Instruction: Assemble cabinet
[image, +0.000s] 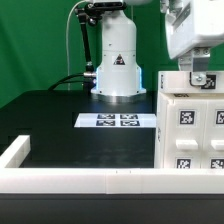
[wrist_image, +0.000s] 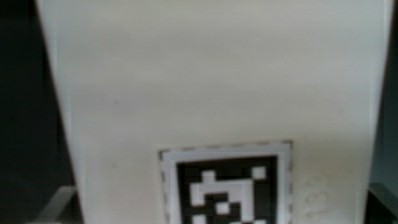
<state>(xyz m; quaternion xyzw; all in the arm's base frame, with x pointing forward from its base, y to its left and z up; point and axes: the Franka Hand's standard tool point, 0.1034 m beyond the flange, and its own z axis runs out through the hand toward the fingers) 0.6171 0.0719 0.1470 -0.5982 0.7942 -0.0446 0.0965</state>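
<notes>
In the exterior view the cabinet (image: 190, 130) stands on the table (image: 60, 115), at the exterior view's right of the marker board (image: 117, 121), with the gripper (image: 201, 78) at its top, finger state untellable; the wrist view shows the cabinet's (wrist_image: 196, 90) tagged white face close up.
</notes>
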